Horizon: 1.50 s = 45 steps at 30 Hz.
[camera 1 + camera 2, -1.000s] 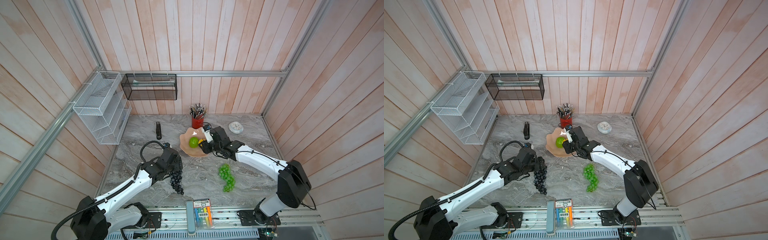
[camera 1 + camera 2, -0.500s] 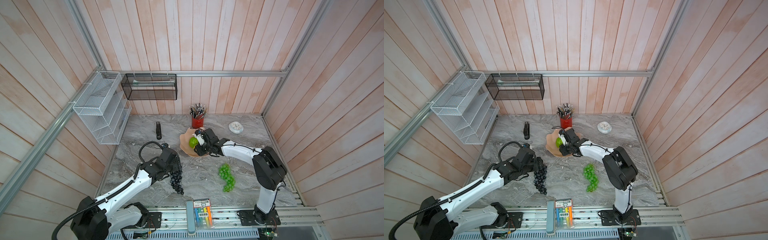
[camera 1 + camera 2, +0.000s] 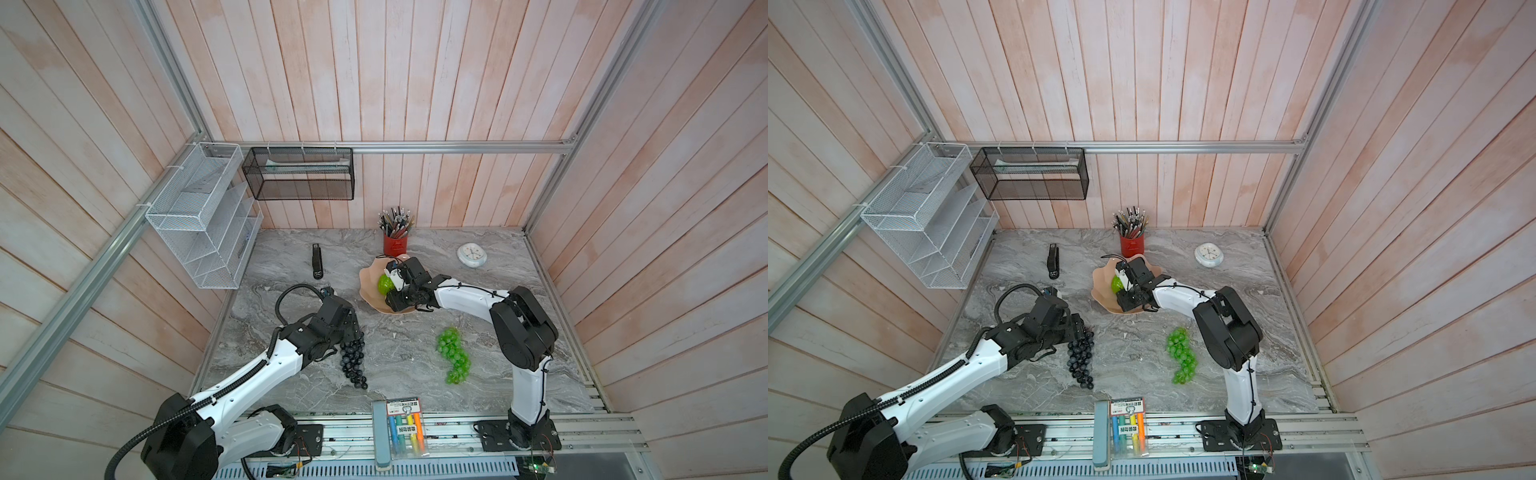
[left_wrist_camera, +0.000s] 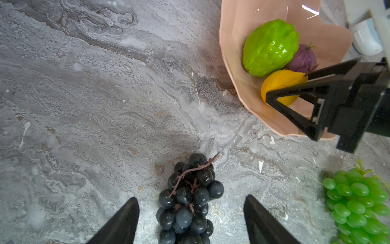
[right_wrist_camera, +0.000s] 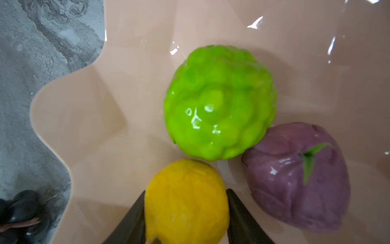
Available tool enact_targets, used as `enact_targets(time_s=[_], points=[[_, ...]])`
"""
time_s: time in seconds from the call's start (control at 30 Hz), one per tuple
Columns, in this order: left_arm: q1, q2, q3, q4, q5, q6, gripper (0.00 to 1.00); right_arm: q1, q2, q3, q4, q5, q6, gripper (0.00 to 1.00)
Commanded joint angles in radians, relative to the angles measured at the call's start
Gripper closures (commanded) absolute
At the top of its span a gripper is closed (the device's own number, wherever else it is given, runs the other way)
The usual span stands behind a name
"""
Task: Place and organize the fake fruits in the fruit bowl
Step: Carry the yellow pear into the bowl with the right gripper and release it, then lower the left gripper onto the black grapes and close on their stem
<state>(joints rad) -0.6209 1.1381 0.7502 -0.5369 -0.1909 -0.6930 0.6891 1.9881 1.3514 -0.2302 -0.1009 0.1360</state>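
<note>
The fruit bowl [image 3: 368, 282] sits on the table [image 3: 291, 266] near the middle of its back edge, its right half covered by the right arm in both top views; there only the bumpy lime-green fruit [image 3: 384, 283] shows inside it. The right wrist view shows that fruit touching the small purple fruit [image 5: 295, 179] and the small yellow fruit [image 5: 185, 200]. The right claw [image 5: 186, 191] has a finger against each side of the yellow fruit; whether it pinches I cannot tell. The dark grape bunch [image 3: 353, 359] lies toward the table's front left corner, its upper end hidden under the left claw [image 4: 191, 197], which is spread wide on either side without touching. The green grape bunch [image 3: 453, 353] lies toward the front right; the left wrist view cuts it off.
</note>
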Motion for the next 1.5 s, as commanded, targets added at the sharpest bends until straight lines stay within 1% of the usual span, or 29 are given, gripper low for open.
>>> enact_targets(time_s=[0.0, 0.13, 0.33, 0.47, 0.63, 0.73, 0.8, 0.93, 1.0, 1.1, 1.2, 1.33, 1.47], points=[[0.006, -0.011, -0.009, 0.004, -0.007, 0.007, 0.20, -0.005, 0.023, 0.026, -0.016, 0.020, -0.007, 0.39], [0.007, -0.014, -0.005, -0.006, -0.004, 0.007, 0.20, -0.005, 0.011, 0.028, -0.024, 0.018, -0.009, 0.30], [0.007, -0.033, -0.001, -0.026, -0.006, 0.004, 0.20, -0.002, -0.067, 0.045, -0.071, 0.033, -0.021, 0.26], [0.010, -0.041, 0.004, -0.055, 0.002, 0.004, 0.20, 0.009, -0.136, 0.045, -0.106, 0.073, -0.033, 0.24], [0.028, -0.052, 0.028, -0.116, 0.025, 0.046, 0.20, 0.021, -0.233, -0.020, -0.093, 0.098, -0.038, 0.21], [0.047, -0.055, 0.031, -0.133, 0.046, 0.061, 0.20, 0.021, -0.268, -0.091, -0.033, 0.071, -0.039, 0.21], [0.056, -0.059, 0.030, -0.131, 0.057, 0.064, 0.20, 0.022, -0.269, -0.118, -0.004, 0.049, -0.038, 0.26], [0.058, -0.058, 0.033, -0.130, 0.067, 0.059, 0.20, 0.021, -0.243, -0.086, -0.037, 0.023, -0.039, 0.26], [0.058, -0.055, 0.034, -0.136, 0.070, 0.066, 0.21, 0.024, -0.255, -0.086, -0.036, 0.019, -0.034, 0.26], [0.068, -0.031, 0.043, -0.141, 0.093, 0.112, 0.23, 0.026, -0.299, -0.113, -0.016, 0.029, -0.028, 0.26], [0.077, 0.023, 0.068, -0.154, 0.104, 0.154, 0.27, 0.026, -0.341, -0.153, 0.005, 0.036, -0.023, 0.26], [0.096, 0.051, 0.052, -0.062, 0.176, 0.213, 0.29, 0.027, -0.385, -0.227, 0.056, 0.021, 0.001, 0.26], [0.142, 0.081, 0.021, 0.048, 0.259, 0.253, 0.29, 0.031, -0.392, -0.266, 0.071, 0.006, 0.023, 0.27]])
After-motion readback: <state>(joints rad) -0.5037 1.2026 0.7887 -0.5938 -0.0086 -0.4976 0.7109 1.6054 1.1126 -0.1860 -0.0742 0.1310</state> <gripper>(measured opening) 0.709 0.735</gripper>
